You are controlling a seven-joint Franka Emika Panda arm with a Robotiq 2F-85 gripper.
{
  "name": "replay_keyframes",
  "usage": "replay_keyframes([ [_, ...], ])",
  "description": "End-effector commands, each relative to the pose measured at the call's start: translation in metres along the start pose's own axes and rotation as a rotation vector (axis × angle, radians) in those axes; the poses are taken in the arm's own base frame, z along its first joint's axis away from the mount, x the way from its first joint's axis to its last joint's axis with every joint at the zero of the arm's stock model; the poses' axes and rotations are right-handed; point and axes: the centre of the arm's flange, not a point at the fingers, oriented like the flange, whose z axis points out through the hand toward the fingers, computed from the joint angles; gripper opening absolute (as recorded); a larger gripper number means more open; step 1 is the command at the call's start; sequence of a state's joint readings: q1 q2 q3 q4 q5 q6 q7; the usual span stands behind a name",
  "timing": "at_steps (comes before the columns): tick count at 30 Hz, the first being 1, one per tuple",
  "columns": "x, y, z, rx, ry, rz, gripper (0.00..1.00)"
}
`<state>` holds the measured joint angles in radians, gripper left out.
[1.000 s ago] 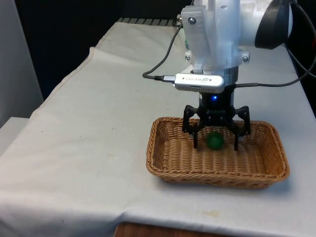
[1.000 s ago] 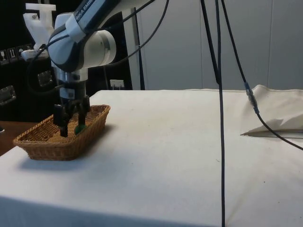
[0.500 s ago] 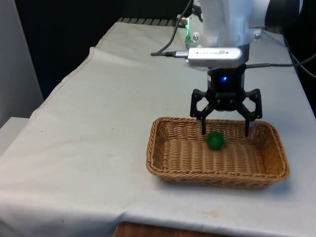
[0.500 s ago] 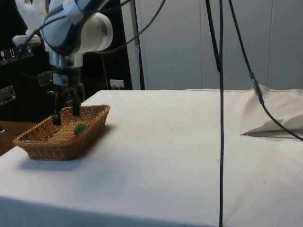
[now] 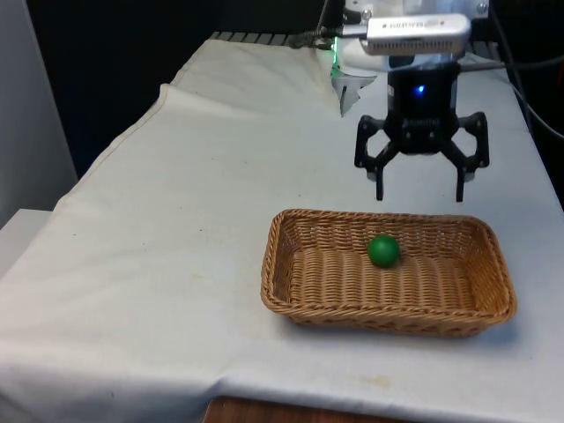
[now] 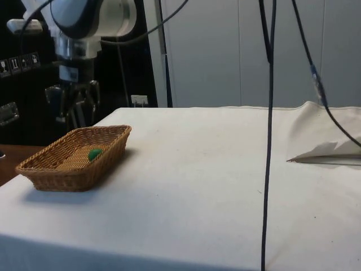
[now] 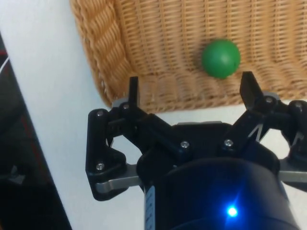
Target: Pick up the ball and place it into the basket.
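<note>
A small green ball [image 5: 383, 250] [image 6: 95, 153] [image 7: 220, 58] lies on the floor of the brown wicker basket [image 5: 291, 291] [image 6: 51, 173] [image 7: 100, 43], near its far wall. My black gripper [image 5: 419, 190] [image 6: 72, 116] [image 7: 191, 86] hangs open above and behind the basket's far rim, well clear of the ball, with nothing between its fingers.
The basket stands near the table's front edge at the front view's right. Black cables [image 6: 266, 141] hang down in the side view. A fold of the white cloth [image 6: 333, 135] lies raised at the side view's right. Open cloth stretches to the front view's left.
The gripper has risen out of the basket and drawn back past its far rim, staying open. The ball has stayed where it lay in the basket.
</note>
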<state>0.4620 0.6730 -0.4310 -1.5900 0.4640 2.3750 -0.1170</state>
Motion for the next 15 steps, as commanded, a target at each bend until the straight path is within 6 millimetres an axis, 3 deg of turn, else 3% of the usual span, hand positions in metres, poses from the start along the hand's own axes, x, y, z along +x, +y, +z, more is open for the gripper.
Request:
replay_keyframes([
  [1, -0.002, 0.000, -0.003, 0.002, 0.000, 0.001, 1.00],
  [10, -0.020, 0.001, -0.036, 0.011, -0.001, 0.005, 1.00],
  [12, -0.018, 0.002, -0.035, 0.017, -0.002, 0.002, 1.00],
  [15, -0.031, 0.005, -0.050, 0.015, -0.003, 0.002, 1.00],
])
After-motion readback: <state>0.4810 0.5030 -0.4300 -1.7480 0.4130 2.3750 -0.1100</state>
